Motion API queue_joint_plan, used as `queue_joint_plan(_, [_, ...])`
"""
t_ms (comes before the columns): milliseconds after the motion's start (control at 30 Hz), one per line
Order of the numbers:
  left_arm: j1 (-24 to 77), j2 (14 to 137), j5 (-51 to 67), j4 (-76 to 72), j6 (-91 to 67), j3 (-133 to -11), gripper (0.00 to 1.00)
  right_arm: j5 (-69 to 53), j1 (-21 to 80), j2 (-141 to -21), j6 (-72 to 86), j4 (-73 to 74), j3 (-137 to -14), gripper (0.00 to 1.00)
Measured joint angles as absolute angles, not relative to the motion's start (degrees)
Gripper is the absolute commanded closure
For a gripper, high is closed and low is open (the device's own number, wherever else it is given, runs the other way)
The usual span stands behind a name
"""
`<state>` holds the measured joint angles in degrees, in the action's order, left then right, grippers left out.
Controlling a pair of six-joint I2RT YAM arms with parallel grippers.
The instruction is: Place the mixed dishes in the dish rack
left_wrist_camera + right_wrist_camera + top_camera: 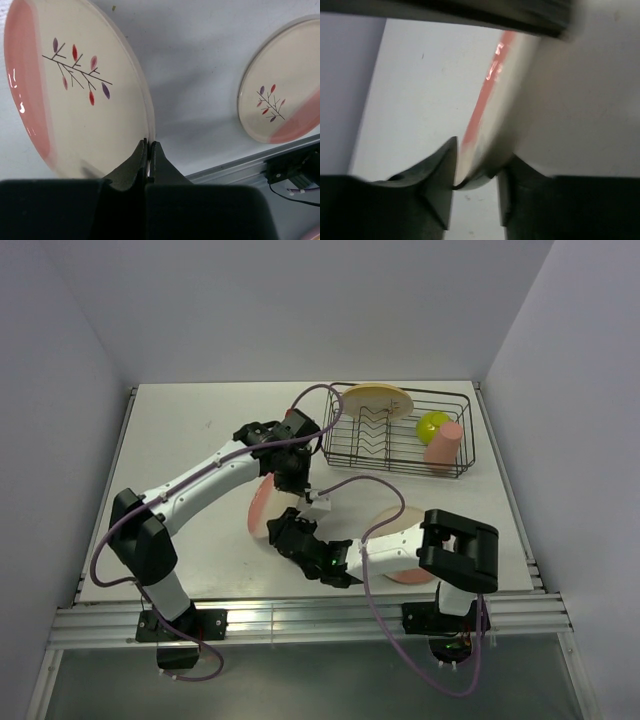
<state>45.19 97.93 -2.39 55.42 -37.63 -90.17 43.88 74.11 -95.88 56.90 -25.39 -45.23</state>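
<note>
A cream plate with a pink segment (262, 508) is held on edge above the table. My left gripper (291, 480) is shut on its upper rim; in the left wrist view the jaws (149, 143) pinch the rim of this plate (75, 90). My right gripper (282, 532) is closing on its lower edge; in the right wrist view the plate (490, 100) sits between the jaws (477, 150). A second pink plate (400, 560) (280, 95) lies flat on the table. The black wire dish rack (400, 465) holds a yellow plate (378, 400), a lime-green bowl (432, 425) and a pink cup (443, 447).
The right arm's forearm reaches across the second plate near the table's front edge (300, 590). White walls close in the table at the back and on both sides. The rack stands at the back right.
</note>
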Motion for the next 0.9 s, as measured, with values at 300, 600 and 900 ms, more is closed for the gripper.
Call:
queue_joint_plan(300, [44.4,93.8,-2.2,56.2,-39.3,-89.2,1.0,45.7,73.0,-96.3,58.6,-23.4,-43.9,1.0])
queue_joint_plan(600, [43.5,94.0,0.4,54.3,-40.0,-89.3,0.28,43.8,73.1,-81.6,57.5,-7.4,-41.5,1.0])
queue_joint_plan(900, [43.4,88.0,-2.1,53.3,-41.0,-87.2,0.19,41.1,73.3,-66.8,52.6,4.3,-41.1,1.0])
